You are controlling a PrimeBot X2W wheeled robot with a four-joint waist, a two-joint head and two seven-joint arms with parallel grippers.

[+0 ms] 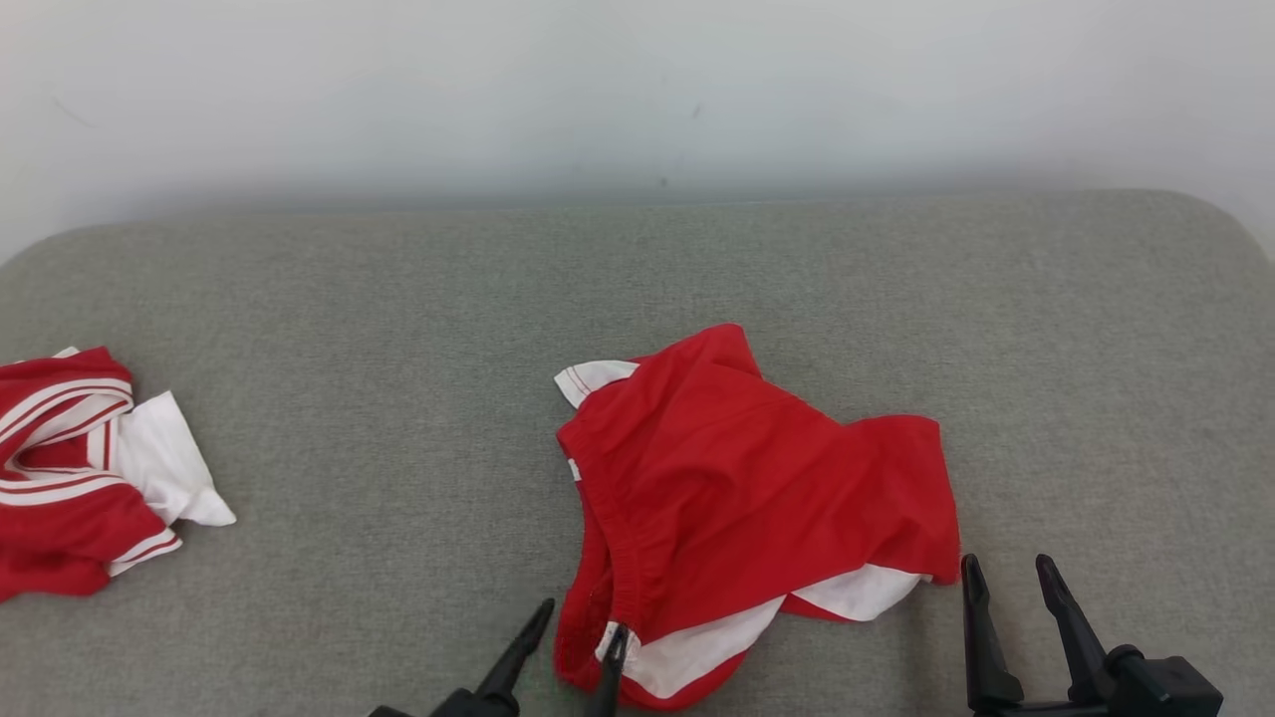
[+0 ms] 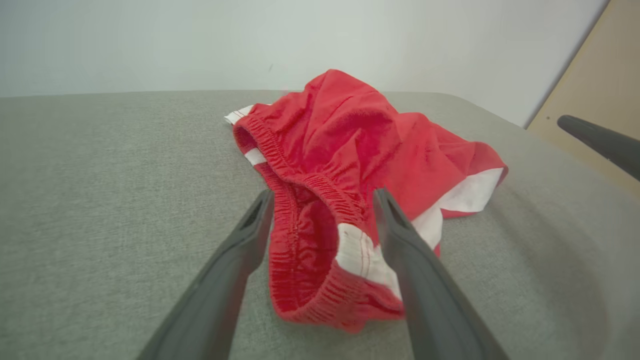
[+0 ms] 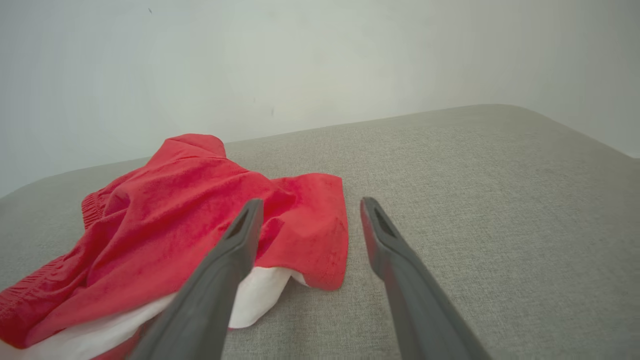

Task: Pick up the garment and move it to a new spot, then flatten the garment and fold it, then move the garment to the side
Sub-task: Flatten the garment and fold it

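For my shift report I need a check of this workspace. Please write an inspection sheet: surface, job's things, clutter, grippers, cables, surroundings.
Surface: grey cloth pad with rounded far corners.
Job's things: red shorts with white trim, crumpled and unfolded, at the front middle.
Clutter: second garment, red and white, bunched at the left edge.
Grippers: left gripper open, the shorts' waistband between its fingers, not clamped; right gripper open, beside the shorts' right hem, holding nothing.
Cables: nothing seen.
Surroundings: pale wall behind the pad; tan panel off to the right.
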